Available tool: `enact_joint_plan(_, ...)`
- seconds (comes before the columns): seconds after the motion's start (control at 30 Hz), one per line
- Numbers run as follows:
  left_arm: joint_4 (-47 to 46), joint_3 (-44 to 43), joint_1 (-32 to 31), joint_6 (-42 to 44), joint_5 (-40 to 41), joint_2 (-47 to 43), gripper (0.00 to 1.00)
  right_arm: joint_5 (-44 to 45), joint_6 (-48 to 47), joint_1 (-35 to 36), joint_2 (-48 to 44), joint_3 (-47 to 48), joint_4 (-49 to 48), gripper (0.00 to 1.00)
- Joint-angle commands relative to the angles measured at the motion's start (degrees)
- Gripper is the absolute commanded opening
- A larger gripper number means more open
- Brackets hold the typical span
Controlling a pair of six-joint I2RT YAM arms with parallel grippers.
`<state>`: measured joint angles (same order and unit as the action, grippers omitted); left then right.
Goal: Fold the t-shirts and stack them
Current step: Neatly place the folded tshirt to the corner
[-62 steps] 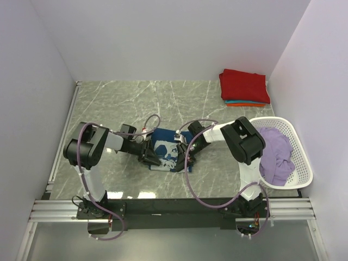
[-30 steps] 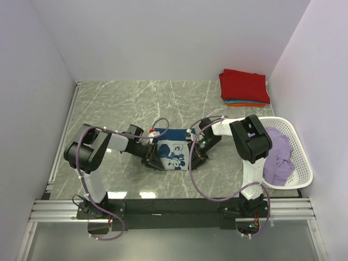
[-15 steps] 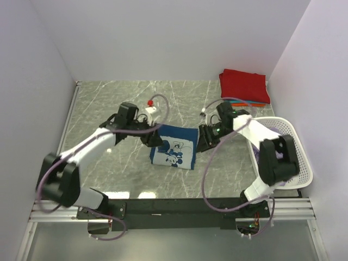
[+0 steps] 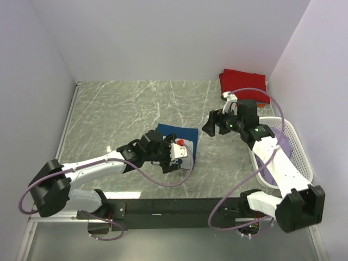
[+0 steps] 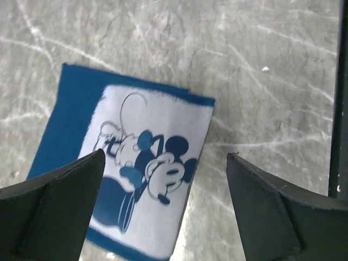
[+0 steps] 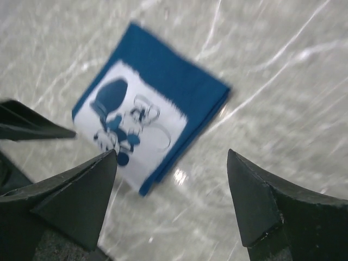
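The grey marbled surface carries a folded blue t-shirt partly under the left tool, a red-topped shirt stack beyond the right tool, and a white basket beside that tool.

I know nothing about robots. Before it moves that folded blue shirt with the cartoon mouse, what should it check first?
1. The blue t-shirt is folded and flat on the table: ok.
2. The left end effector is open and empty, above the shirt: ok.
3. The right end effector is open and empty: ok.
4. The folded stack in the far right corner, red on top, looks tidy: ok.
5. Hidden layers of the fold are even: cannot tell.
6. The white basket is emptied: not ok, a purple shirt lies in it.
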<state>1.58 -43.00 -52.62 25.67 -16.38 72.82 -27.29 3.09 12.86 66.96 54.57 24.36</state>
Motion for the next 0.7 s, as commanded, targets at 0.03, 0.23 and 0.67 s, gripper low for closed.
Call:
enact_joint_plan(0.03,-7.5,-3.6,-0.1,1.4,-7.8,2.6,0.99,6.0,-1.2,-0.2,-4.6,-1.0,-10.6,0.89)
enact_joint_plan(0.23,-18.4,-0.8,-0.2,1.0,-6.8,-0.1,1.0,12.5,-11.0,-0.1,-3.1,3.5,-11.3,0.9)
enact_joint_plan(0.67,-16.8,-1.9,-7.9,11.0,2.1,7.0,0.99,10.1,-12.3,-0.6,4.2,9.3,-0.7,0.92)
